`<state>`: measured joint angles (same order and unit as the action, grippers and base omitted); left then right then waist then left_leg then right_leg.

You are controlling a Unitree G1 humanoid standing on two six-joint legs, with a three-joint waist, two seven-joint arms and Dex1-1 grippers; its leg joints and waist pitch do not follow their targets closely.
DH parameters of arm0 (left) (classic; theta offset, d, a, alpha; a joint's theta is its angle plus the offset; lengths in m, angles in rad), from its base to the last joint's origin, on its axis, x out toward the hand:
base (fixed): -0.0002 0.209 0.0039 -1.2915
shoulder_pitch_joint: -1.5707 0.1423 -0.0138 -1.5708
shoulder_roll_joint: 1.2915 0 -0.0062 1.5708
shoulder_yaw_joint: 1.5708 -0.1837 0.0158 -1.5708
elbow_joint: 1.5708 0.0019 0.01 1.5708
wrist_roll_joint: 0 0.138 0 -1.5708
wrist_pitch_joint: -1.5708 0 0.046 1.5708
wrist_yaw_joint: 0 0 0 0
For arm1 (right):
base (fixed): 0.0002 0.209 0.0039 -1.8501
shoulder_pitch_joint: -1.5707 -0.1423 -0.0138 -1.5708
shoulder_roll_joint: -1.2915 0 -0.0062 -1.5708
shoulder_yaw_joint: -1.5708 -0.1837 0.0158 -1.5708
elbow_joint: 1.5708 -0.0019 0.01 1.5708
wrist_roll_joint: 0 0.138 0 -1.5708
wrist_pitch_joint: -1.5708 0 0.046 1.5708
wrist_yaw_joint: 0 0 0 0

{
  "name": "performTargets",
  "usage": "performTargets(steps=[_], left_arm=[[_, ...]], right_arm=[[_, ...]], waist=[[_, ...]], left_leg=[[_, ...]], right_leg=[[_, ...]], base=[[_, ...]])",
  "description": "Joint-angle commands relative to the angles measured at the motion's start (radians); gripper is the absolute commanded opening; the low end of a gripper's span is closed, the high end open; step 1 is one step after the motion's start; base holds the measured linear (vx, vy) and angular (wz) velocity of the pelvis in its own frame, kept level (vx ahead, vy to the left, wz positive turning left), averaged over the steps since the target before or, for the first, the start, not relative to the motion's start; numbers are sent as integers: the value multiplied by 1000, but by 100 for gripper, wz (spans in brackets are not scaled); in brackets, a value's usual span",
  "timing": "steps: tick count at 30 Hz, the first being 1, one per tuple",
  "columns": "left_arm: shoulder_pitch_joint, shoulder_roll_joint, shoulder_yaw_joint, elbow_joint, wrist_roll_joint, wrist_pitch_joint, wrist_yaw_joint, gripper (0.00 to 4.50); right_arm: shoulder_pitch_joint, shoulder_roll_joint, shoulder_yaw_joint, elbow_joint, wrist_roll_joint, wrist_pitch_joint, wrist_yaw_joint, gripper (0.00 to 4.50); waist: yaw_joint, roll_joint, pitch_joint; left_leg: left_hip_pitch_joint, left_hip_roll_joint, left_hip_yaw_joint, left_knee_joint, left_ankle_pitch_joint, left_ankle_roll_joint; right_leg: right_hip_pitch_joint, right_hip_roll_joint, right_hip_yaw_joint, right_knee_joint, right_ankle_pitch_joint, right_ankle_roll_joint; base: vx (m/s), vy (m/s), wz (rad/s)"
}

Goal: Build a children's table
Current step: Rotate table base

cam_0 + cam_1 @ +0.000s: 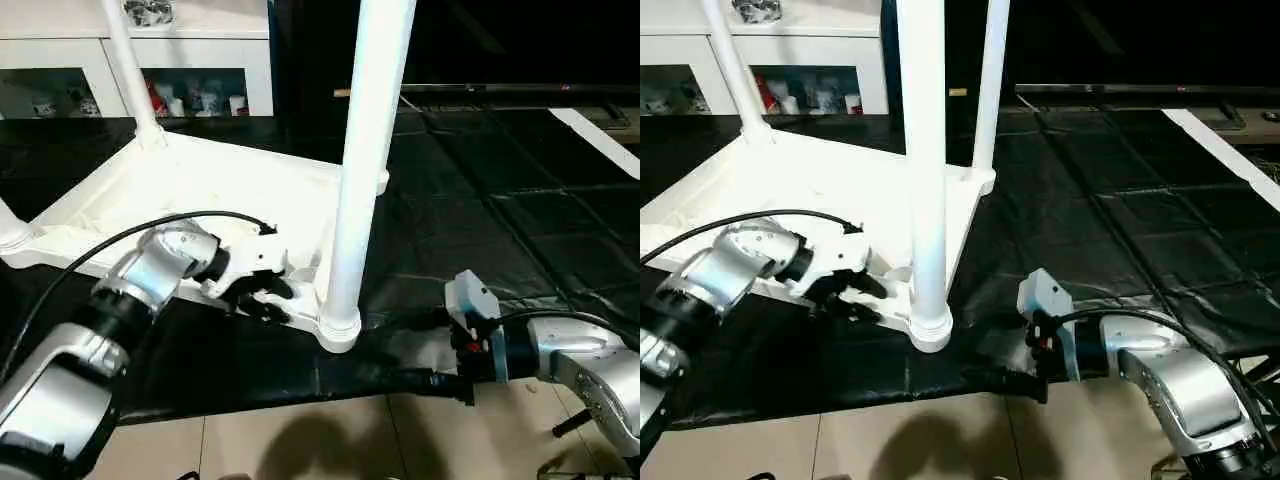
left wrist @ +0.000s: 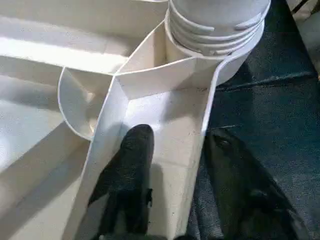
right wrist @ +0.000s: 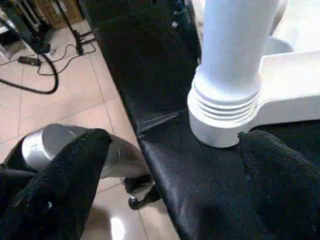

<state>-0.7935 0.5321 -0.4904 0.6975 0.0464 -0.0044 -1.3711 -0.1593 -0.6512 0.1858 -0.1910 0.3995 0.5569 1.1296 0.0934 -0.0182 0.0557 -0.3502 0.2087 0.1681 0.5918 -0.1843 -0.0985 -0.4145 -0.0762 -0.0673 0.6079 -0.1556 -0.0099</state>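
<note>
The children's table lies upside down on a black mat, its white ribbed tabletop [image 1: 200, 190] facing up. A white leg [image 1: 365, 150] stands upright in the near corner socket [image 1: 338, 325]; another leg [image 1: 130, 70] rises at the far corner. My left gripper [image 1: 262, 298] sits at the tabletop's front rim just left of that socket. In the left wrist view one finger [image 2: 132, 175] lies inside the rim channel and the other finger [image 2: 245, 200] outside over the mat, with a gap to the rim wall. My right gripper [image 1: 432, 350] is held open above the mat's front edge, right of the socket [image 3: 225, 110].
A white glass-door cabinet [image 1: 200, 50] stands behind the table. The black mat [image 1: 500, 200] stretches to the right and back. Tiled floor [image 1: 330, 440] begins at the mat's front edge, with cables [image 3: 35, 75] lying on it.
</note>
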Motion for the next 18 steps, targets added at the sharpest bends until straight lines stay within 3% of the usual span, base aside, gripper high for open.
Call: performTargets(steps=[1, 18], left_arm=[[-24, -6, 1, 14, 15, -15, -9, 151], [-41, -43, 7, 102, 52, -39, -5, 23]], right_arm=[[-3, -12, 4, -20, 11, 7, 6, 450], [9, -6, 4, -30, 14, 16, -3, 450]], waist=[[7, 2, -67], [11, 7, -66]], left_leg=[[-3, 10, -1, -67, -239, 15], [0, 10, -2, -68, -262, 11]], right_leg=[[59, -54, 37, -89, -398, -126], [59, -54, 36, -93, -409, -131]], base=[[0, 0, 0], [0, 0, 0]])
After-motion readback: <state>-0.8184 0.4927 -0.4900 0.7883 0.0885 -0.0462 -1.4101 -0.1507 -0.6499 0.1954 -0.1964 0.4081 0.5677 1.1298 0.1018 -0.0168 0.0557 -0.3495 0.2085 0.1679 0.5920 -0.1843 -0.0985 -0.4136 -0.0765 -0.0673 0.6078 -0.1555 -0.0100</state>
